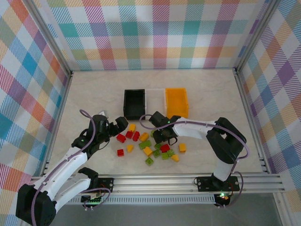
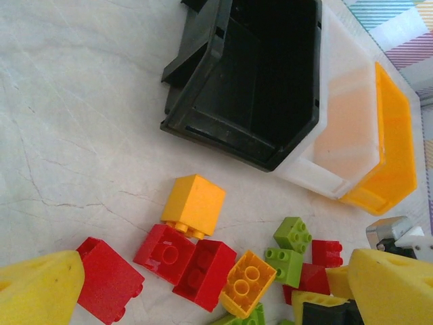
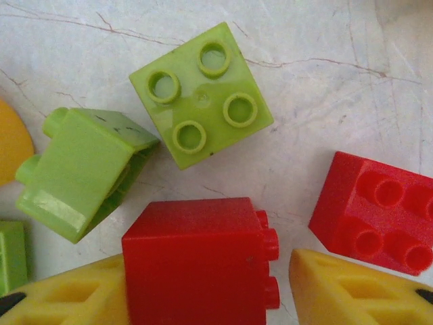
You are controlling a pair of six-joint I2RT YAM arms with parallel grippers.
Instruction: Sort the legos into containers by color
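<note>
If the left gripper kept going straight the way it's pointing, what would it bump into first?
Probably the two red bricks just ahead of the left gripper; the black bin lies beyond.

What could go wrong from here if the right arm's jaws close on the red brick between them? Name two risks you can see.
1. The red brick between the right jaws lies on its side, studs facing one finger. Squeezed on those knobs, it might twist or slip out.
2. A second red brick and a tipped green brick lie close by the jaws. They could get nudged or lifted along.
</note>
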